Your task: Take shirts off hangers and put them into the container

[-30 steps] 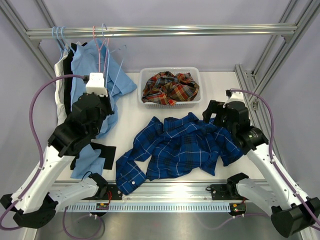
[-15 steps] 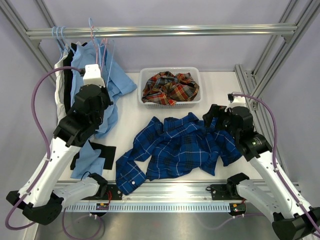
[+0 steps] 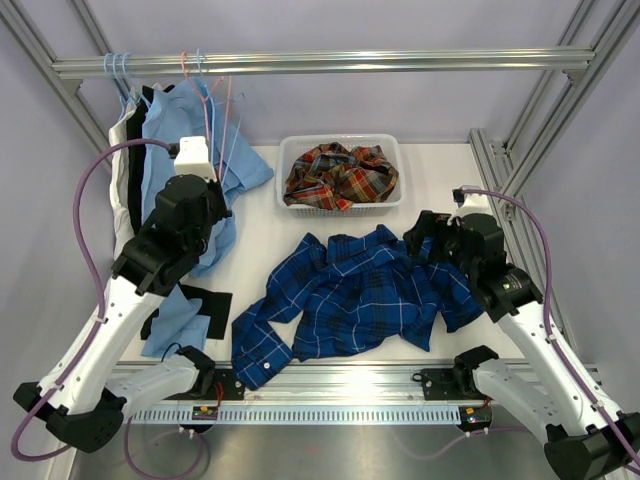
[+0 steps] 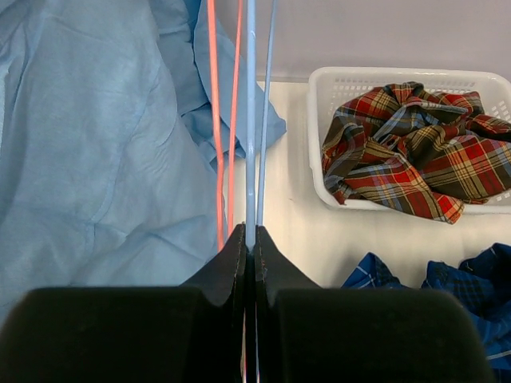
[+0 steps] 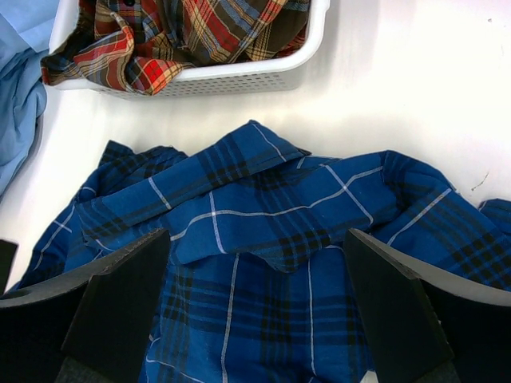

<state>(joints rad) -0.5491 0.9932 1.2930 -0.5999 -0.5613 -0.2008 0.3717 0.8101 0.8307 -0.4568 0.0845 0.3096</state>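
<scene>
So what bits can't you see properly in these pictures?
- Left wrist view: the pale blue hanger pinched in the left hand runs off the top edge, hook unseen.
- Top view: the black shirt and white shirt hang mostly hidden behind the light blue shirt.
- Right wrist view: the basket is cut off by the top edge.
</scene>
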